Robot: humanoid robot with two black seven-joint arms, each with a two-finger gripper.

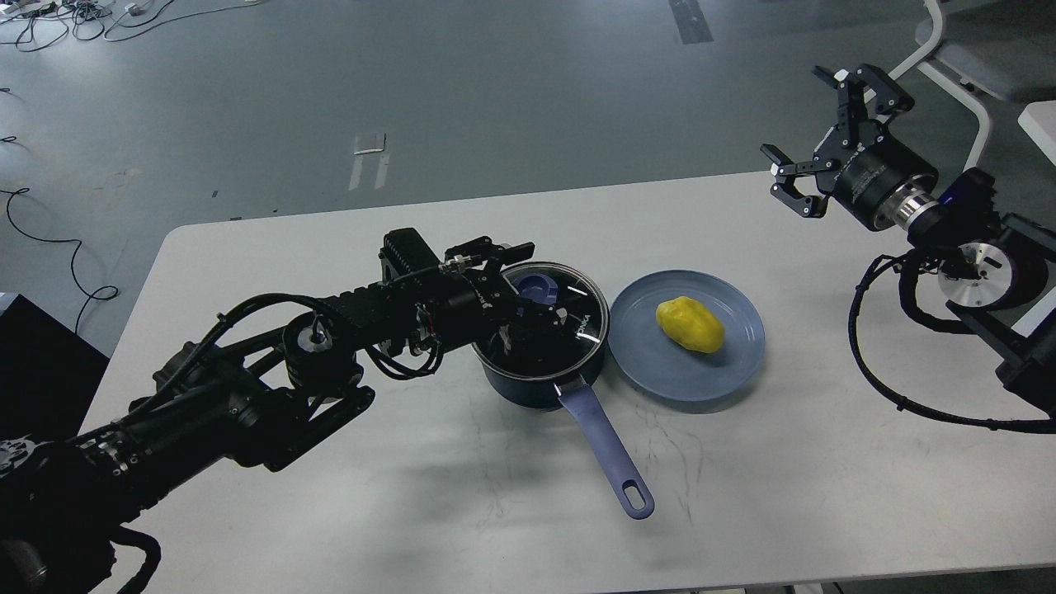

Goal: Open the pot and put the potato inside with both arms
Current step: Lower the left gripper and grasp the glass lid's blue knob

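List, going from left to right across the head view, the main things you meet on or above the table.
left gripper reaching over the lid → pot with its glass lid on → blue plate → potato lying on that plate → right gripper, open, raised above the table's far right edge.

Pot (536, 381): dark navy body, lavender-blue handle, black inside. Lid (577, 323), under the left gripper (528, 285): clear glass, silver rim, blue knob, white lettering. Potato (690, 324), right of that gripper: bright yellow, plain. Plate (726, 367) beneath it: flat grey-blue. Table (742, 478): white, faint grey scuffs. Both grippers: black; right gripper (813, 136) backed by a silver wrist ring.
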